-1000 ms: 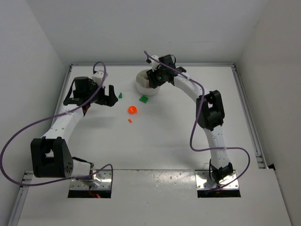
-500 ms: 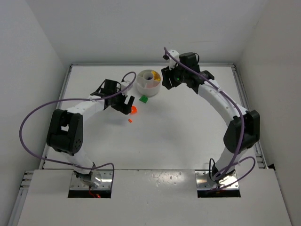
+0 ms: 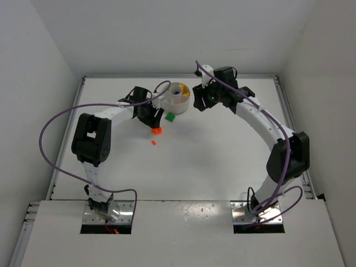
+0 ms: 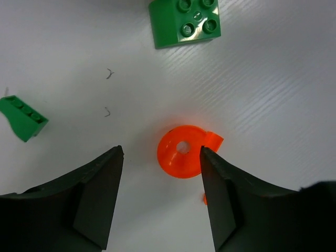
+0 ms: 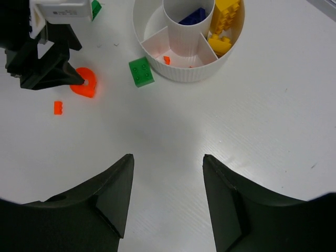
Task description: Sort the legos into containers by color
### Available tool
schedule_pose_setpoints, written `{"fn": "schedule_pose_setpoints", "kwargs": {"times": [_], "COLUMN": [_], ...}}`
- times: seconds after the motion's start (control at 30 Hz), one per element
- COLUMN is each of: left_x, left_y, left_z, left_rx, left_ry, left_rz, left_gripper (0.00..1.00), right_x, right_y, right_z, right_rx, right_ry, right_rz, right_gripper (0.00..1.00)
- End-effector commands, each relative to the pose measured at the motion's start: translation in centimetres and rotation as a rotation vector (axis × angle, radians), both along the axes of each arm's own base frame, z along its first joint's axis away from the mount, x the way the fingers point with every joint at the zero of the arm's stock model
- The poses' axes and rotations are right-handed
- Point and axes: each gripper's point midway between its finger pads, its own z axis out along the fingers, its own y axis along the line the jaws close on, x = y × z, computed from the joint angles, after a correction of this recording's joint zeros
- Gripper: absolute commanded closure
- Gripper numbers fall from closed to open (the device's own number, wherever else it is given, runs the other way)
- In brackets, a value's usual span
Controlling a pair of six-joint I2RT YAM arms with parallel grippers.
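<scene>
White table [image 3: 222, 167]: green brick [image 4: 185, 23] cropped (top edge).

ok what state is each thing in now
left hand, open over orange round piece
right hand, open, empty
orange round piece, flat on table, ungripped
green square brick, studs up, outside dish
small orange brick, loose on table
green slope piece, loose on table
dish, upright, partly filled

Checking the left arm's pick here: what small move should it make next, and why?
Probably close the left gripper on the round orange piece. It lies on the table between the open fingers, nearer one of them, not yet gripped. The dish compartment holding an orange bit looks like its destination.
</scene>
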Motion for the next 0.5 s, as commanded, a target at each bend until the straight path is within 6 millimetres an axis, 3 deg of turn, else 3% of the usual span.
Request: {"fn": "schedule_pose_setpoints", "kwargs": {"times": [0.0,0.47], "left_x": [-0.2,-0.5], "left_y": [-0.8,-1.3], "left_z": [-0.3,-2.7], "left_rx": [-0.067,-0.164], "left_ry": [0.057,0.161], "left_rz": [-0.043,-0.104], "left_gripper": [0.35,0.43], "right_x": [-0.2,-0.1], "right_y": [-0.2,-1.3], "right_z": [3.2,2.8], "right_rx": [0.038,0.039], "right_ry": [-0.07,-0.06], "right_rz": [0.011,-0.009], "right_gripper": [0.44,0.44]}}
